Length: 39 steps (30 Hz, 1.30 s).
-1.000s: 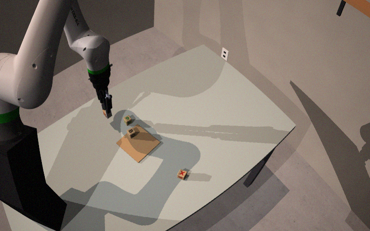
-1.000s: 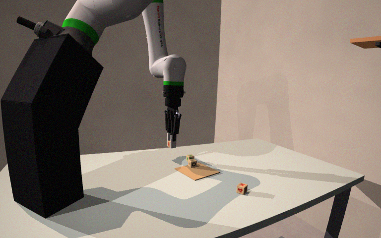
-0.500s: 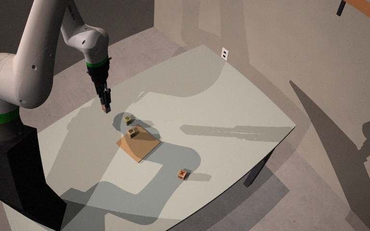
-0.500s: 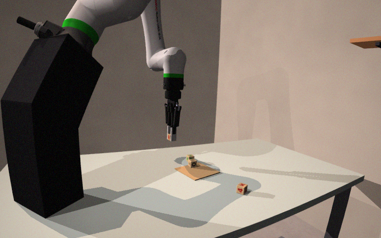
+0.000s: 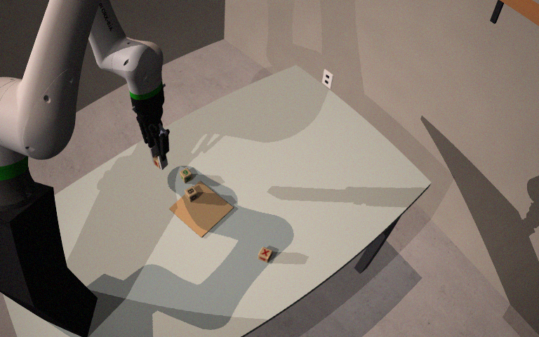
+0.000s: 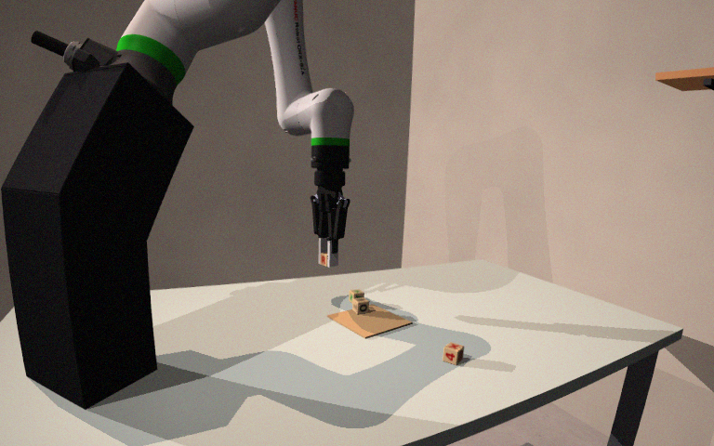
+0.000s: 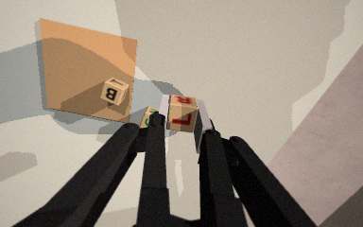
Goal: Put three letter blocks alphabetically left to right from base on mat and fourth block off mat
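Room: beige walls and a grey floor surround the pale table (image 5: 318,159), which we see crossed by long shadows; a white wall outlet (image 5: 326,78) sits behind its far edge.
Top view, arm: we see the white arm (image 5: 43,79) with green bands reaching down from the upper left, its gripper (image 5: 160,161) above the table to the upper left of the mat.
Top view, gripper: we find its fingers clamped on a red-lettered block (image 5: 157,161), lifted off the surface.
Top view, mat: the tan mat (image 5: 201,210) lies flat on the table, with the B block (image 5: 191,193) on it near one corner.
Top view, green-marked block: we see it (image 5: 184,174) on the bare table just beside the mat, close to the B block.
Top view, X block: it (image 5: 264,254) stands well apart from the mat, on the table toward the front edge.
Exterior view, base: the black pedestal (image 6: 78,236) stands on the table's left end.
Exterior view, gripper: we see it (image 6: 327,257) pointing straight down, holding the red-lettered block (image 6: 323,259) clearly above the table.
Exterior view, blocks: the B block (image 6: 361,305) sits on the mat (image 6: 374,322), the green-marked block (image 6: 355,294) just behind it, the X block (image 6: 453,353) off to the right.
Wrist view, gripper: the dark fingers pinch the red-lettered block (image 7: 182,113) by two sides.
Wrist view, below: we see the B block (image 7: 114,91) on the mat (image 7: 71,61), and the green-marked block (image 7: 149,117) partly hidden behind one finger.
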Each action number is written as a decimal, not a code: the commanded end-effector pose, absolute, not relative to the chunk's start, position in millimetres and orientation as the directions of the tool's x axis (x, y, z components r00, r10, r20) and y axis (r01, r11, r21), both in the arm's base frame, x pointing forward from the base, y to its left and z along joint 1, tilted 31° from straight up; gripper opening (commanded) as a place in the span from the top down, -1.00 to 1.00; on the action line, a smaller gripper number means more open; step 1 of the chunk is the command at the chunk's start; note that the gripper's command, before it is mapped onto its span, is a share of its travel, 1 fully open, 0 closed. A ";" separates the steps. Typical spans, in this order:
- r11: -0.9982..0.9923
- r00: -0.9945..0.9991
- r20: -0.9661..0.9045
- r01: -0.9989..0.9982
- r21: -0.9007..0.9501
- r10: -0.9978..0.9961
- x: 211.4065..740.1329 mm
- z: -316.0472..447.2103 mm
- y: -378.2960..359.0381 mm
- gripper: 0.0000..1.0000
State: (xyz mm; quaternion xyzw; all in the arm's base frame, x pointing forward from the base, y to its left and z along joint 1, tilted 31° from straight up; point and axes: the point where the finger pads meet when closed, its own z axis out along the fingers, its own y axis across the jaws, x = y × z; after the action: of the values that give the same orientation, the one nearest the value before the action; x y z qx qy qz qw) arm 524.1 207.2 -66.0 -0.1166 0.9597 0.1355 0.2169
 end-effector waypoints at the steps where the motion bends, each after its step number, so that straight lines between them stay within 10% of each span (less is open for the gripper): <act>1: 0.900 -0.833 -0.468 -0.407 0.158 -0.294 530.7 -70.3 190.5 0.68; 39: 0.420 -0.296 -0.440 -0.881 -0.217 -0.848 560.3 -89.3 103.2 0.68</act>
State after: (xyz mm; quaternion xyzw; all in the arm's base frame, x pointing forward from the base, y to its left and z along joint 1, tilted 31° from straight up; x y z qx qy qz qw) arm 557.0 113.0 -87.6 -0.4918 0.8379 0.0103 0.2365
